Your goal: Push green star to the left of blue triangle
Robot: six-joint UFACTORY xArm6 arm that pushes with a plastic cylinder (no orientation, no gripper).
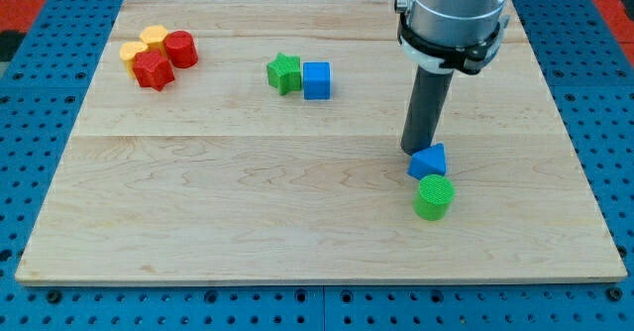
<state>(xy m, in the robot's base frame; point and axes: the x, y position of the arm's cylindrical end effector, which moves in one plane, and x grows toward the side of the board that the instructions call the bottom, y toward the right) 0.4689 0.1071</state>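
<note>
The green star (283, 73) lies on the wooden board (248, 192) at the upper middle, touching a blue cube (316, 79) on its right. The blue triangle (429, 160) lies at the right of the board, with a green cylinder (434, 196) touching it just below. My tip (418, 151) stands at the triangle's upper left edge, touching or almost touching it. The tip is far to the right of the green star.
At the view's upper left, a red cylinder (180, 49), a red star-like block (154, 70) and two yellow blocks (154, 37) (133, 51) are clustered. The board sits on a blue pegboard (40, 123).
</note>
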